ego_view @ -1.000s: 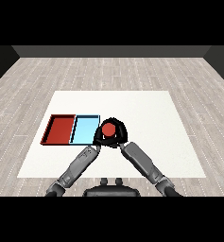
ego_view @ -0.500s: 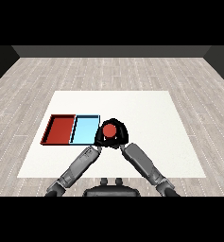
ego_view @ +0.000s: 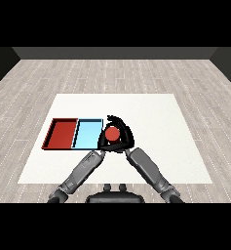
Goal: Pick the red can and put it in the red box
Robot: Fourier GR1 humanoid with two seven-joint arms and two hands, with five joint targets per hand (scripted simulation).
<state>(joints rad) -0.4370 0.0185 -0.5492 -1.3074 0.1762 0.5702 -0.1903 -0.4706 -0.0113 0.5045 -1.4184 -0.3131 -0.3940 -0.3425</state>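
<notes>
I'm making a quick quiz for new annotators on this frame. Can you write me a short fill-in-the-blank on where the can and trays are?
1. The red can is held by the robot's ____ hand.
2. The tray right next to the can is the ____ one.
3. The red tray lies to the ____ of the light blue tray in the head view.
4. Both trays rest on the ____ table.

Missing words: left; light blue; left; white

Illumination even and bright across the white bench (ego_view: 151,112); no glare noted. Light appears diffuse, from overhead. Shadows faint, limited to a soft darkening beneath the forearms. Wood floor (ego_view: 151,73) evenly lit; rear wall dark. No edge distortion observed.
</notes>
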